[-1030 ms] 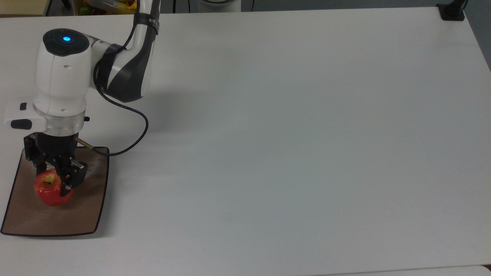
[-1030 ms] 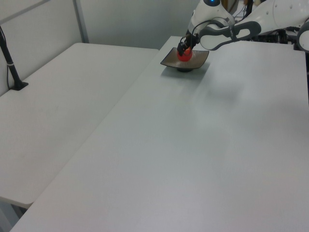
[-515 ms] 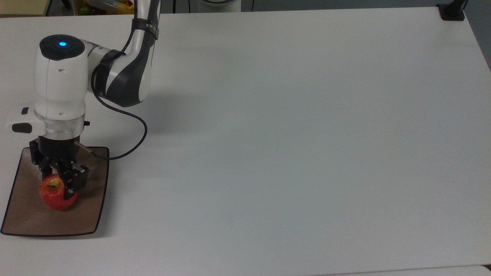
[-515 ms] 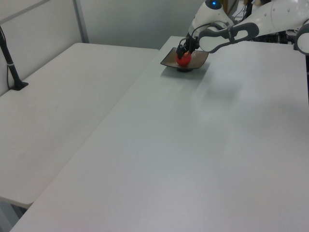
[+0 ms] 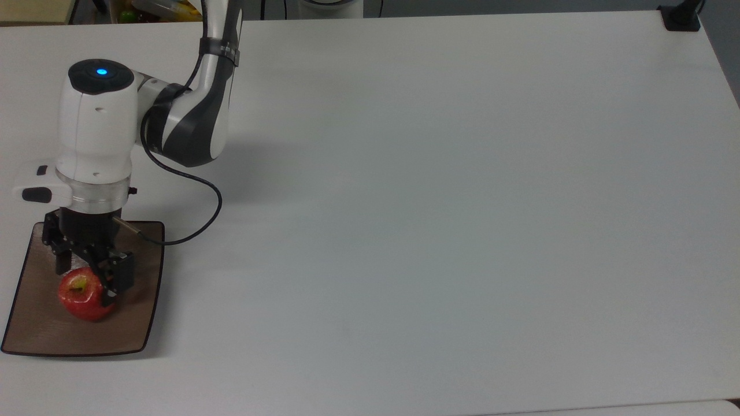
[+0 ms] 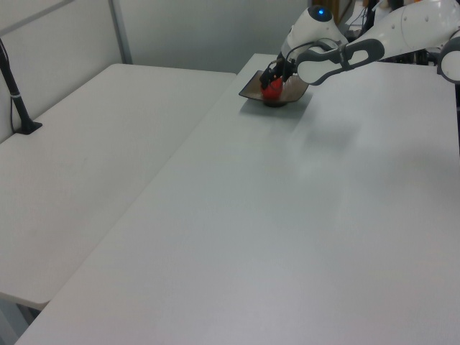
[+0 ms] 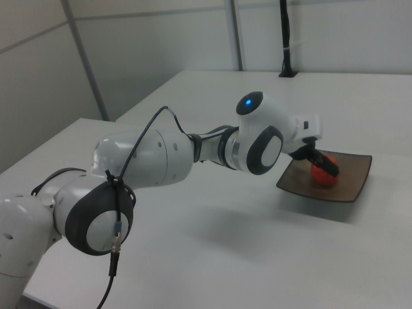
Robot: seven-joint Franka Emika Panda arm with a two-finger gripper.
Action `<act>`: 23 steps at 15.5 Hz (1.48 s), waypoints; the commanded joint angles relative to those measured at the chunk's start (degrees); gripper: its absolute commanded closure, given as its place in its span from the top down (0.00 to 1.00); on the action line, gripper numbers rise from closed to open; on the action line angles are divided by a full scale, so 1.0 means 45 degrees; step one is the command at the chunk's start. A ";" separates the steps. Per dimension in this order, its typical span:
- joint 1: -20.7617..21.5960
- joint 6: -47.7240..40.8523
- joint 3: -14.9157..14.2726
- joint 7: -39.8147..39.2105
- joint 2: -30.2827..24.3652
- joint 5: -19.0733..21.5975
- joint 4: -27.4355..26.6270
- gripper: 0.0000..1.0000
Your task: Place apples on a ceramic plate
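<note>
The fingers (image 5: 110, 283) stand on either side of the apple (image 5: 82, 296), one at the top view's right flank and the other behind its upper left, and they look slightly spread, so I judge the hold is loosening or just let go, though contact is hard to rule out. The apple sits stem hollow up on the plate (image 5: 46, 335), a little toward the top view's left of the middle, well inside the dark rim, which should keep it from rolling off. The gripper (image 7: 317, 159) points down at a slant from above, a pose suited to setting fruit down gently. The plate lies at the corner of the white counter (image 5: 439, 208), at the top view's lower left. The placing seems nearly done.
</note>
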 commanded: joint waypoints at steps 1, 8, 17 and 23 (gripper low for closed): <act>-0.0142 0.0109 0.0075 0.0060 -0.1653 0.0224 -0.0987 1.00; 0.0677 -0.2872 0.0075 0.0040 -0.5228 0.0204 -0.2279 1.00; 0.1869 -1.2422 0.0934 0.0294 -1.0538 0.1492 -0.3094 1.00; 0.4171 -1.4969 0.0954 0.0196 -1.3843 0.1649 -0.6143 1.00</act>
